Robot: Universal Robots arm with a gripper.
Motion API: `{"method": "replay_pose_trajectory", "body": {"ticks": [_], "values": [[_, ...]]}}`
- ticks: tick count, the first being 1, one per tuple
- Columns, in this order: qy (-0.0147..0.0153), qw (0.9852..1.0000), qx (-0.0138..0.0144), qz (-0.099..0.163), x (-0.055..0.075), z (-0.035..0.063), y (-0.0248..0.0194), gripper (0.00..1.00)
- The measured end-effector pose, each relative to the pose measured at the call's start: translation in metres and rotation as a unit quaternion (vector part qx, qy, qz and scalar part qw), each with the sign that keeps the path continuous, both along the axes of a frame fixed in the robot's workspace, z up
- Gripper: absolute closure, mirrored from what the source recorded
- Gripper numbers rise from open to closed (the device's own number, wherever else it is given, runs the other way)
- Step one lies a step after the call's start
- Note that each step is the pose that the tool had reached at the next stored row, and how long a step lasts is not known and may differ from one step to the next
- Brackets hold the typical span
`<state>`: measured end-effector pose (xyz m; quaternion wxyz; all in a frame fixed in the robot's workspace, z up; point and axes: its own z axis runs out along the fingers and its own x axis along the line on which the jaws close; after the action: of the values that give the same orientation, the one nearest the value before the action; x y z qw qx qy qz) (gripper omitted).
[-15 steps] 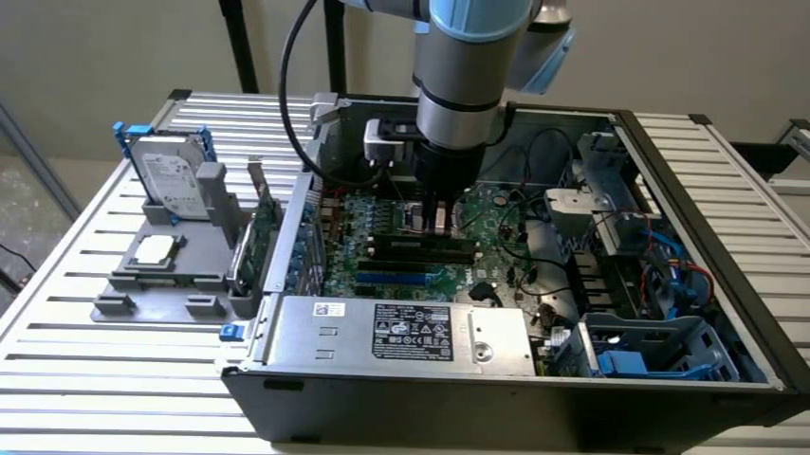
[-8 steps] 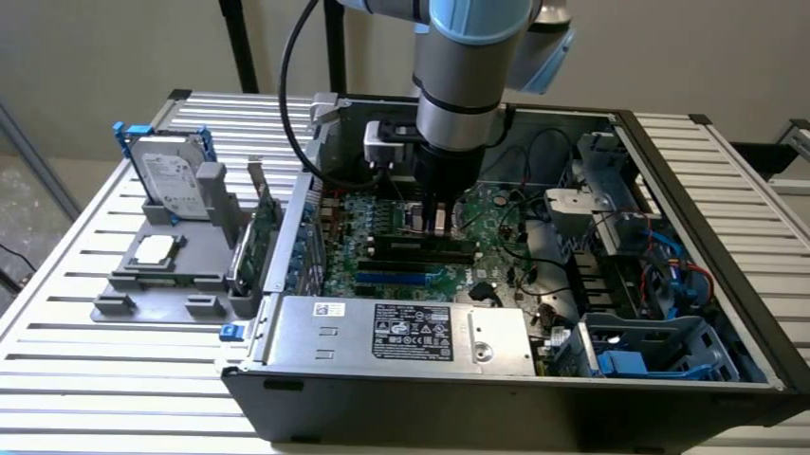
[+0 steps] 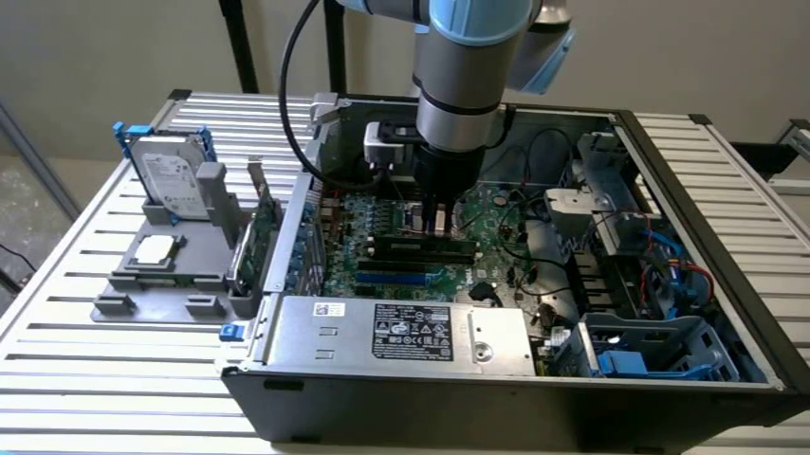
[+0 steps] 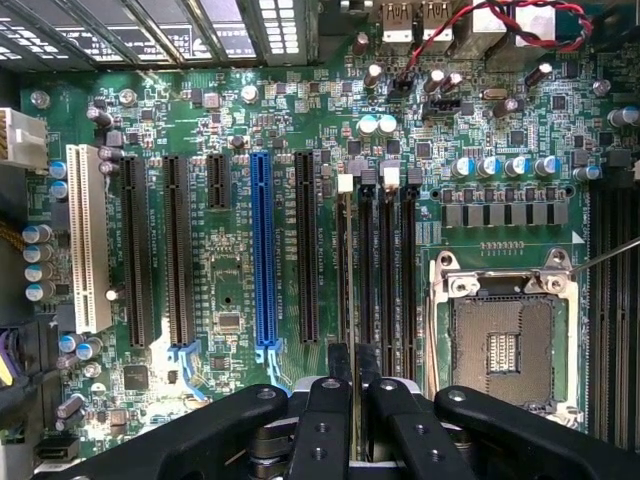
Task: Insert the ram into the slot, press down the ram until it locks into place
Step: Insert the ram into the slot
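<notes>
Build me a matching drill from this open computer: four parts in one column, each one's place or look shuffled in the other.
1 hard drive
2 processor socket
3 power supply
4 memory slots

A long, black, parallel
B on the grey stand outside the case
C square, silver
D labelled metal box inside the case

Pairs: 1-B, 2-C, 3-D, 4-A

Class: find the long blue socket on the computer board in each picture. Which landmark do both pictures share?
Exterior view: the blue socket lies between the silver box and the arm.
Wrist view: the blue socket runs parallel to a long black socket beside it.
Shared landmark: that black socket.
</notes>
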<state>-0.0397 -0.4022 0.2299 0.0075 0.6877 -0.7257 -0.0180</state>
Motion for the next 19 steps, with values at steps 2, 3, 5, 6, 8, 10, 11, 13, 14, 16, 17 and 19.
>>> {"method": "replay_pose_trajectory", "body": {"ticks": [2,3,5,6,8,10,11,13,14,16,17,19], "values": [[-0.0001,1.0000,-0.0001,0.000,0.0000,-0.0003,0.0000,0.86],[0.0000,1.0000,-0.0003,0.001,0.0001,-0.0004,0.0001,0.86],[-0.0001,1.0000,-0.0006,0.001,-0.0001,-0.0008,0.0001,0.86],[0.0000,1.0000,-0.0008,0.001,-0.0001,-0.0011,0.0001,0.86],[-0.0001,1.0000,-0.0011,0.002,-0.0002,-0.0016,0.0001,0.86],[0.0000,1.0000,-0.0014,0.002,-0.0003,-0.0022,0.0001,0.86],[-0.0001,1.0000,-0.0015,0.002,-0.0003,-0.0025,0.0001,0.86],[0.0000,1.0000,-0.0018,0.003,-0.0003,-0.0029,0.0001,0.86],[0.0000,1.0000,-0.0018,0.003,-0.0003,-0.0032,0.0001,0.86],[0.0000,1.0000,-0.0021,0.004,-0.0003,-0.0038,0.0001,0.86],[-0.0001,1.0000,-0.0021,0.004,-0.0003,-0.0042,0.0001,0.86],[-0.0001,1.0000,-0.0023,0.005,-0.0003,-0.0050,0.0001,0.86]]}}
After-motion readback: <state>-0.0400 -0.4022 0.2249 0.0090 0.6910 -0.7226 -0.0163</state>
